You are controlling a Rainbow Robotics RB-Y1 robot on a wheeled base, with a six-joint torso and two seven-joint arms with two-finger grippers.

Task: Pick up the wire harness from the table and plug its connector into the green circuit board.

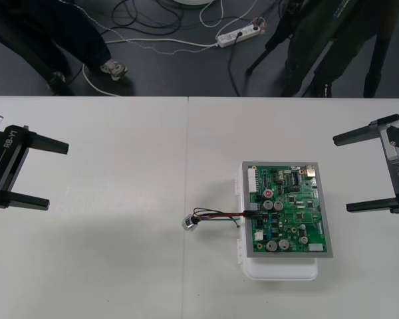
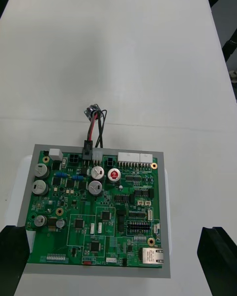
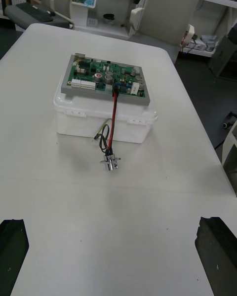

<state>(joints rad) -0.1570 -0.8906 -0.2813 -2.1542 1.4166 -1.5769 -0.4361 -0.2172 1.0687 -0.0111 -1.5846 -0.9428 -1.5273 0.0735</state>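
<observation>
The green circuit board (image 1: 287, 207) sits on its white base (image 1: 279, 269) right of the table's middle. The harness's black plug (image 1: 250, 212) is seated in a connector at the board's left edge (image 2: 88, 150). Its red and black wires (image 1: 219, 214) run left off the board, and the round metal socket (image 1: 189, 222) is held up above the table. From the left wrist the wires (image 3: 112, 121) stick out over the table to the socket (image 3: 110, 162). My left gripper (image 1: 43, 173) stands open at the table's left side. My right gripper (image 1: 352, 173) stands open at the right side, apart from the board.
A seam (image 1: 187, 199) runs down the table's middle. Cables and a power strip (image 1: 238, 34) lie on the dark floor beyond the far edge. Bare tabletop lies between each gripper and the board.
</observation>
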